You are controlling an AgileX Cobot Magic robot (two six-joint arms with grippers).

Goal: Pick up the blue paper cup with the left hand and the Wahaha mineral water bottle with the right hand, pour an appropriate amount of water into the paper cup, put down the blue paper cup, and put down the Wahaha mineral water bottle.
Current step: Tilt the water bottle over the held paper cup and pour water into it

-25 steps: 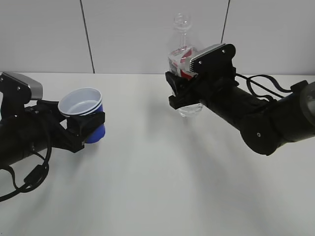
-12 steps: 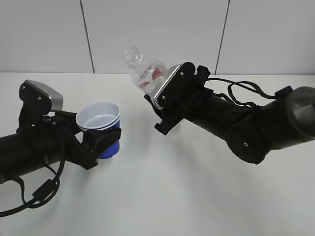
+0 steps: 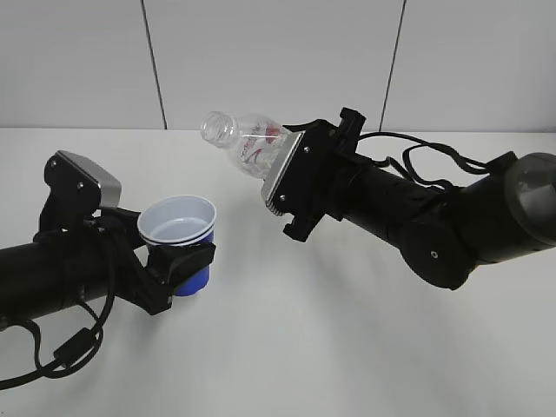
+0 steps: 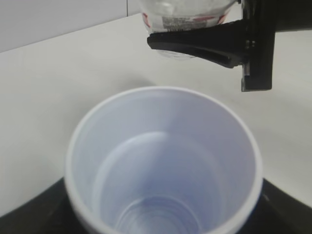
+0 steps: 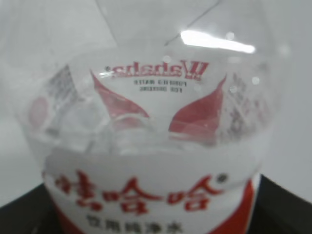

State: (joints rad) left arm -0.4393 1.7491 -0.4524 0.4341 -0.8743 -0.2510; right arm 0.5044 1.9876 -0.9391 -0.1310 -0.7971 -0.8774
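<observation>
1 cup [image 3: 178, 228], 1 bottle [image 3: 244, 143], 2 arms, all above a white table [image 3: 287, 330].

Cup: upright, mouth up, rim looks doubled like 2 nested; held off the table at left by the left hand [image 3: 179, 265], claw clamped round its blue lower body. Left wrist view: white inside of cup [image 4: 163, 165], can't tell if any water in it.

Bottle: long axis tipped far toward horizontal, open neck pointing left and slightly up, base hidden behind the right hand [image 3: 291, 187]. Neck sits up and right of the cup rim, apart. Right claw closed on bottle's labelled part; right wrist view shows red-white label [image 5: 151, 195] close up.
</observation>
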